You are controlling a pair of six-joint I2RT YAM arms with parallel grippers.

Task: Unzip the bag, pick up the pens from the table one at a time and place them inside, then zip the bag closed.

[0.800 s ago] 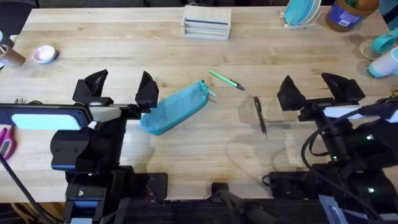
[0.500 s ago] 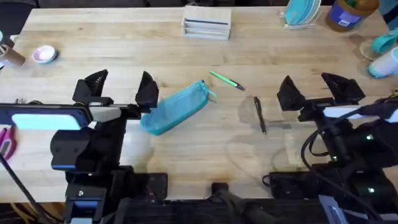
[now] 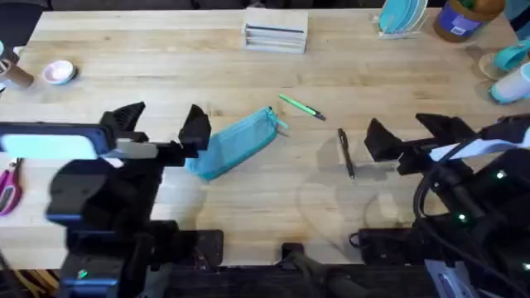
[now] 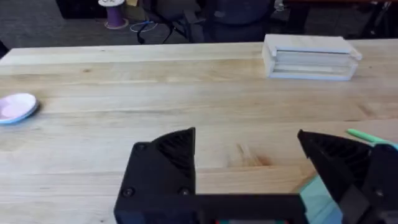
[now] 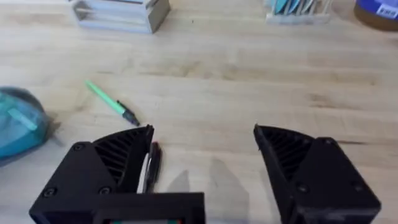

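Bag (image 3: 234,143): teal pouch lying flat on the desk (image 3: 248,74) near centre, long axis diagonal, zipper-pull end pointing up toward the far side. Zipper state: cannot tell. In the left wrist view one corner of the bag (image 4: 320,198) shows beside the gripper finger; in the right wrist view a rounded end of it (image 5: 18,127) shows at the edge.

Pens: green pen (image 3: 301,107) lies on the desk just beyond the bag's upper end, apart from it, angled, dark tip away from the bag. Also seen at (image 5: 112,104) and, partly, at (image 4: 371,137). Black pen (image 3: 346,153) lies roughly lengthwise to the right of the bag, well apart from it, and close to the right gripper's near finger; part of it shows at (image 5: 151,164).

Left gripper (image 3: 161,126): fingers spread wide, holding nothing; its right finger sits just beside the bag's lower end, contact not resolvable.

Right gripper (image 3: 410,132): fingers spread wide, holding nothing, positioned to the right of the black pen.

Surroundings: stack of pale flat boxes (image 3: 276,30) at the far middle; small pink dish (image 3: 58,72) at far left; pink-handled scissors (image 3: 8,189) at the left edge.
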